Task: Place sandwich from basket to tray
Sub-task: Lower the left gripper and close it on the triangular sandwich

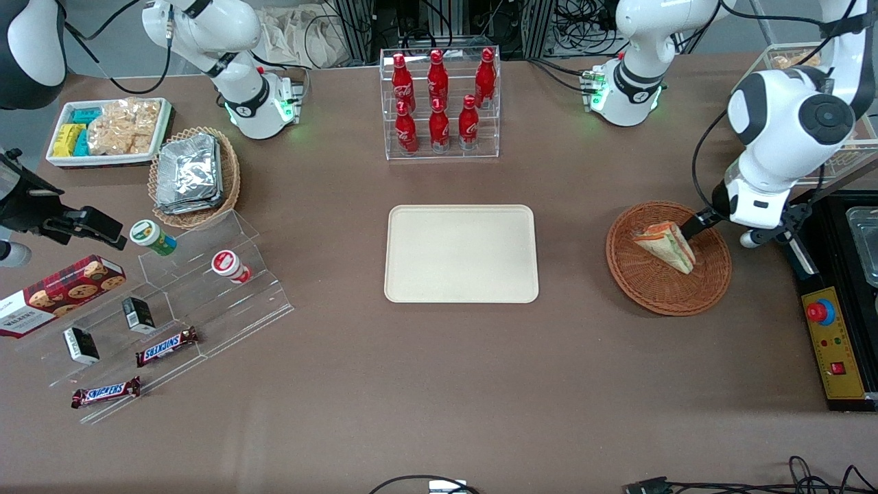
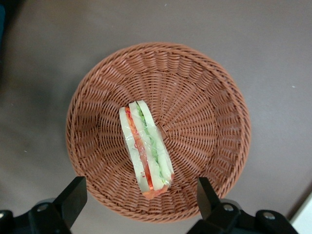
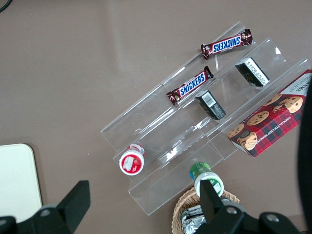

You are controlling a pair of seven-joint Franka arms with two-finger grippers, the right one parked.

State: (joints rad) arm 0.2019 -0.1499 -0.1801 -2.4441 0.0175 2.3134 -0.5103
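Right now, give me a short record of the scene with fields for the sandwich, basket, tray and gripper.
sandwich: lying in the basket, filling layers showing, not gripped
basket: round brown wicker, toward the working arm's end of the table
tray: cream, flat, nothing on it, mid-table, nearer the front camera than the bottle rack
gripper: above the basket's rim, fingers open and wider apart than the sandwich
task state: sandwich not yet lifted

a brown table [image 1: 439, 384] carries the cream tray [image 1: 461, 254], a reddish wicker basket [image 1: 658, 288], a clear bottle rack [image 1: 441, 103], a tan basket of what look like foil packets [image 1: 194, 175], a stepped acrylic stand [image 1: 185, 302] and the gripper [image 2: 139, 207] hovering above.
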